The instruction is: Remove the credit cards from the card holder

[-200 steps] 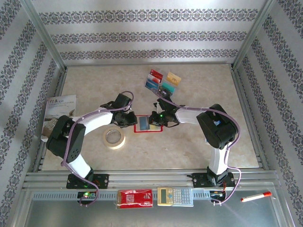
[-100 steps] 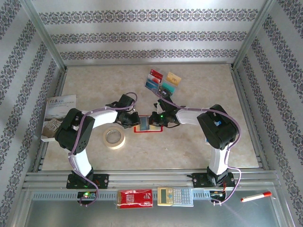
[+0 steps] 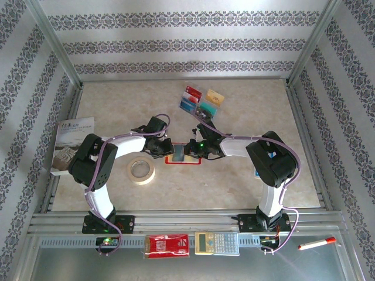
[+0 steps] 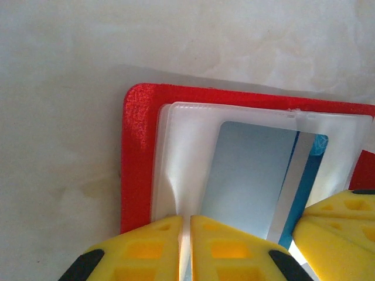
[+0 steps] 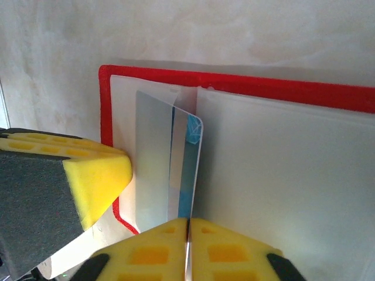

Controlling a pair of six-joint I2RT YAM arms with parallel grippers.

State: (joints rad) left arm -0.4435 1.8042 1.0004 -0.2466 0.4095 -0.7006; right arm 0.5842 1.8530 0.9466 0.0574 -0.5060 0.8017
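While left gripper (image 4: pixel 186 237) pinches the card holder (image 4: pixel 138 152) mid-table by its clear pocket (image 4: pixel 179 152) and right gripper (image 5: pixel 188 234) grips the blue card (image 5: pixel 170 164), we should pull straight out, flat and slow.

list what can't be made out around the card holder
- Top view: the left gripper and right gripper cover most of the card holder; cards left inside can't be counted.
- Left wrist view: the frosted sleeve blurs the print on the pocketed card.
- Right wrist view: that card's lower edge hides between the right gripper's fingers.
- Top view: the loose cards are too small to read.
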